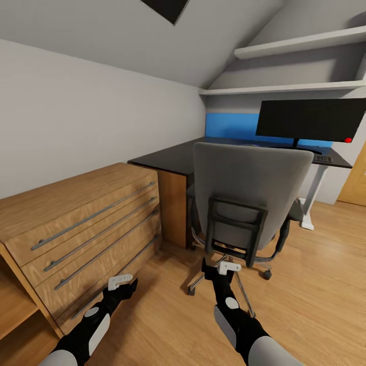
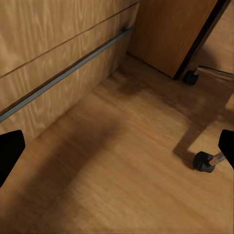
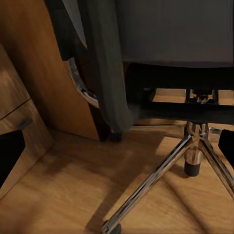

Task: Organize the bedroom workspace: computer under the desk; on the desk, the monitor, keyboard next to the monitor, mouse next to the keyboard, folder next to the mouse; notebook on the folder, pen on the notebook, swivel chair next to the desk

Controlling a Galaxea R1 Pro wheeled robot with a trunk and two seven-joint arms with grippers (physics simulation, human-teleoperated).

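**Chair at the desk, both grippers low and empty**

While the swivel chair (image 1: 251, 195) stood with its grey back to the camera, tucked against the front edge of the desk (image 1: 168, 158), it sat just beyond the right gripper (image 1: 227, 266), at about 12 o'clock from it in the head view. From the left gripper (image 1: 120, 281) the chair lay near 2 o'clock, well apart. In the right wrist view the seat underside (image 3: 175, 112) and the chrome star base (image 3: 161, 178) filled the space ahead of the jaws, with nothing between the dark fingertips (image 3: 9, 151) at the frame edges; those jaws were spread and held nothing. The left wrist view showed its fingertips (image 2: 9, 151) equally spread over bare wood floor (image 2: 126, 161), one castor (image 2: 204, 162) near one fingertip.

On the glossy black desk stood the monitor (image 1: 310, 119), at roughly 1 o'clock from the chair back, its screen dark with a small red dot at its lower corner. A low light-wood cabinet (image 1: 76, 223) with long metal handles stood at 9 o'clock from the chair, touching the desk's wooden side panel. Two white shelves (image 1: 295, 66) hung above the desk.
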